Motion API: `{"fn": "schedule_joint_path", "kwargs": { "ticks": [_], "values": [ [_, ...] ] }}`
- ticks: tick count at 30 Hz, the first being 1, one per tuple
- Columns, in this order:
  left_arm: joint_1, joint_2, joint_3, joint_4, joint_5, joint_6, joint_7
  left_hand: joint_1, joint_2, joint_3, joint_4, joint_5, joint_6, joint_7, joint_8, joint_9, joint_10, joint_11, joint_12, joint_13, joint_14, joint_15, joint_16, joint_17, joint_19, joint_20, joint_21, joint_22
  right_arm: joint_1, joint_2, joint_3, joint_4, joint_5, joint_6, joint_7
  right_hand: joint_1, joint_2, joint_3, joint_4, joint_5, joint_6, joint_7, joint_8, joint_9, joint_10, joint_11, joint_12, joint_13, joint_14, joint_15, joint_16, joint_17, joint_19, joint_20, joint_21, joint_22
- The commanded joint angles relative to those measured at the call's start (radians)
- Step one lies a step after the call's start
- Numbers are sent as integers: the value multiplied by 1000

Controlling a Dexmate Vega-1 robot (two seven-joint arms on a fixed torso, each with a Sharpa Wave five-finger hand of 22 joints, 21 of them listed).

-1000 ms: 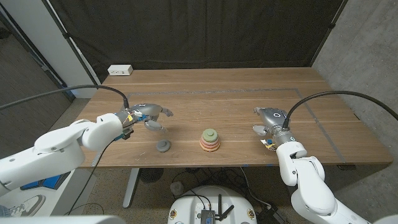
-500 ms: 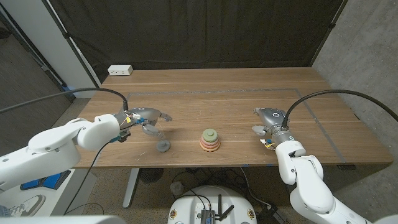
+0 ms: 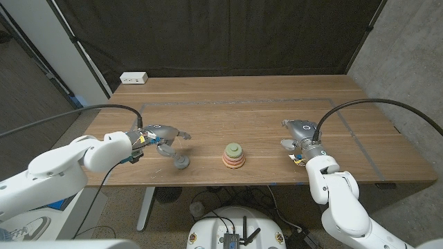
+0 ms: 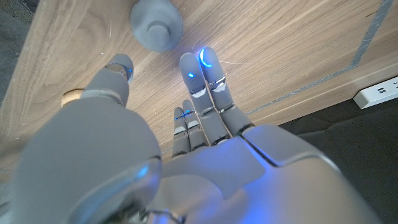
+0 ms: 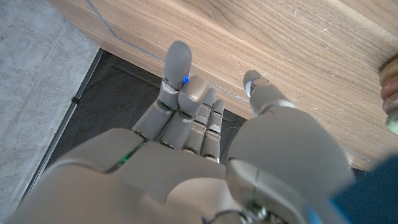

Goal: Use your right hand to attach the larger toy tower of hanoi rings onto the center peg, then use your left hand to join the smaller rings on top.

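The ring tower [image 3: 233, 156] stands at the table's middle near the front edge, with orange and pink rings below and a green top. A small grey ring piece [image 3: 181, 163] sits left of it; it shows as a round grey knob [image 4: 157, 25] in the left wrist view. My left hand [image 3: 165, 135] hovers just behind and left of the grey piece, fingers [image 4: 202, 81] apart, holding nothing. My right hand [image 3: 299, 133] waits to the right of the tower, open and empty, its fingers [image 5: 180, 93] reaching out. The tower's edge [image 5: 390, 99] shows in the right wrist view.
A white power strip [image 3: 133, 78] lies at the table's back left corner, also seen as a white strip [image 4: 379, 93] in the left wrist view. A grey tape line [image 3: 242, 102] runs across the back of the table. A black curtain hangs behind.
My left hand has come down and nearer the front edge, moving closer to the grey ring piece. The right hand and the tower have not moved.
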Motion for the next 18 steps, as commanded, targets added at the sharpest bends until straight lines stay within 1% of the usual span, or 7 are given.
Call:
{"fn": "schedule_joint_path", "kwargs": {
  "ticks": [1,7,10,18],
  "values": [
    [26,-40,-3,2,71,-24,-28,6,-6,-6,-1,-2,-7,0,2,-1,-3,4,5,1,-4,-112,-2,1,-2,-122,-2,4,3,14,-4,0,-25,1,24,4,13,3,1,7,-5,2,1,3,9,1,-3,2,6,-33,8,5,2,-57,7,4],
    [39,-60,-13,1,101,-35,-30,10,-6,-6,-2,-2,-10,2,4,-2,-8,5,5,-1,-4,-112,-1,0,-2,-121,-1,4,1,21,-1,3,-29,4,27,4,14,3,1,8,-4,2,1,3,10,2,-4,2,5,-33,8,4,2,-57,7,4],
    [38,-64,-6,4,120,-45,-27,11,-6,-6,-2,-2,-10,1,5,-2,-6,4,7,-2,-3,-112,-1,0,-2,-122,-1,4,-1,21,2,4,-26,9,24,4,14,4,1,9,-5,2,1,3,10,2,-5,2,-1,-34,2,-2,2,-57,7,4],
    [28,-71,9,2,155,-36,-43,15,-5,-7,-3,-2,-8,1,9,-4,-1,2,11,-5,-1,-112,0,0,-1,-122,0,5,1,26,3,5,-34,11,35,4,15,5,0,11,-3,2,1,3,11,1,-6,2,1,-34,3,0,2,-57,8,4]
  ]
}}
